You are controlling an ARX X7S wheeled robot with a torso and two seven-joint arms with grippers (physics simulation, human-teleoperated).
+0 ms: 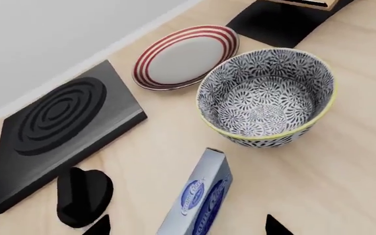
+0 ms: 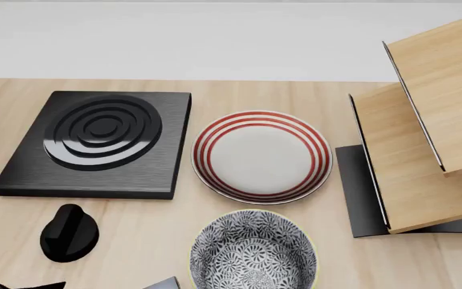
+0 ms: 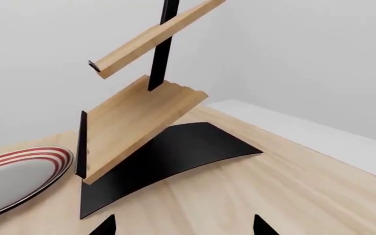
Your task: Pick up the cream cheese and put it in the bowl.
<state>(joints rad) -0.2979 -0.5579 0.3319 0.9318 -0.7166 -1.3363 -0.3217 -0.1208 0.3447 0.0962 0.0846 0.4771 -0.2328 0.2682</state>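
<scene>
The cream cheese [image 1: 198, 198] is a silver-grey box with blue oval labels, lying on the wooden table just short of the bowl [image 1: 266, 95]. In the left wrist view my left gripper [image 1: 188, 227] is open, its two dark fingertips [image 1: 100, 226] wide apart on either side of the box and not touching it. The bowl is deep, with a dark floral pattern and a yellowish rim, and it is empty. In the head view the bowl [image 2: 252, 256] sits at the bottom centre, with only a corner of the cream cheese [image 2: 164, 283] showing to its left. My right gripper [image 3: 184, 226] is open over bare table.
A white plate with red rings [image 2: 261, 155] lies beyond the bowl. A black burner slab [image 2: 94, 141] and a black knob [image 2: 69, 233] are to the left. A tilted wooden rack on a black base [image 2: 423, 138] stands at the right, close to my right gripper.
</scene>
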